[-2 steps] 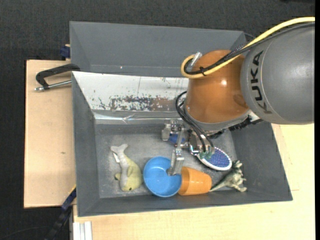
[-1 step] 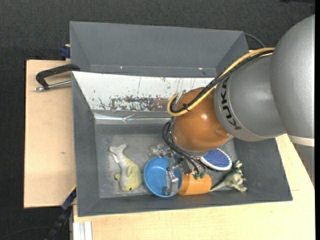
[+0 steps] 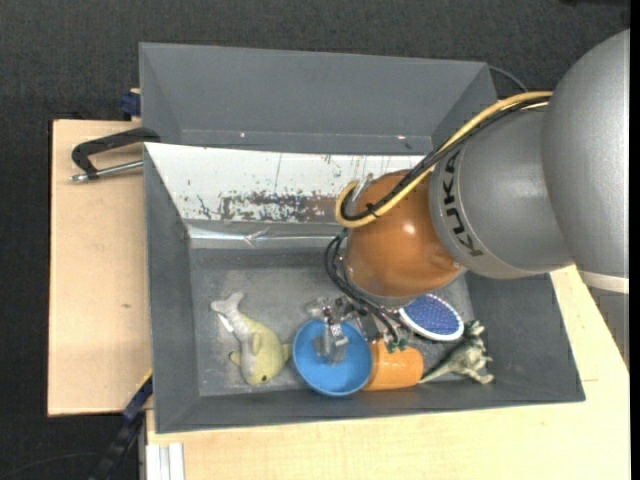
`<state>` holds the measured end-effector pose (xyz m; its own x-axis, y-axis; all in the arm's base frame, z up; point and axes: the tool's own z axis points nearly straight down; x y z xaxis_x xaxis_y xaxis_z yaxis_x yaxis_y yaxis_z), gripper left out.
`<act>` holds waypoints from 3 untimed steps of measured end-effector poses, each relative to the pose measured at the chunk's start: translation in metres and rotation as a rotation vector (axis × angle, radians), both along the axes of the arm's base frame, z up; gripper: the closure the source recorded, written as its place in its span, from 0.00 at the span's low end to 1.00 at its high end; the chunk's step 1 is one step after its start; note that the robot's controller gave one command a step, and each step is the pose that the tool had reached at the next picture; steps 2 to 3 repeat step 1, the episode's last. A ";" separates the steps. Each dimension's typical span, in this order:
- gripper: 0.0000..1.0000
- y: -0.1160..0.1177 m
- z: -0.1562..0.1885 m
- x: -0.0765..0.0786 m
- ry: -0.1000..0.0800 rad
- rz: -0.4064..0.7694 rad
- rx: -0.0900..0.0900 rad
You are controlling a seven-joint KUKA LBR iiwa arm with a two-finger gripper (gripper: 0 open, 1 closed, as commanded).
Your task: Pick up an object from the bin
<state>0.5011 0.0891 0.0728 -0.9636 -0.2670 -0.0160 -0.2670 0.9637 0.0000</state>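
Bin (image 3: 168, 298): grey metal with sloping walls; its loose things lay gathered along the near side of the floor, towards the right.
Arm (image 3: 530, 178): a thick grey body that reached in from the right, with an orange cover (image 3: 395, 248) at the wrist and a yellow cable (image 3: 470, 133) looped over it.
End effector (image 3: 333, 340): low in the bin, its metal tip over the hollow of the blue bowl; whether it was open or closed could not be told, and no grip on anything could be made out.
Blue bowl (image 3: 345, 376): round, mouth up, at the near wall around the middle, directly under the end effector.
Orange object (image 3: 398, 370): rounded, touching the bowl's right side.
Blue oval brush (image 3: 432, 315): white-rimmed, just behind the orange object and partly under the wrist.
Green toy animal (image 3: 468, 360): small, at the right end of the row.
Yellow and white toy fish (image 3: 250, 348): just left of the bowl, tail pointing to the far left.
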 end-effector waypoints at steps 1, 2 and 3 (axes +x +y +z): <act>1.00 0.037 0.164 0.023 0.001 0.004 0.000; 1.00 0.037 0.164 0.023 0.001 0.004 0.000; 1.00 0.037 0.164 0.023 0.001 0.004 0.000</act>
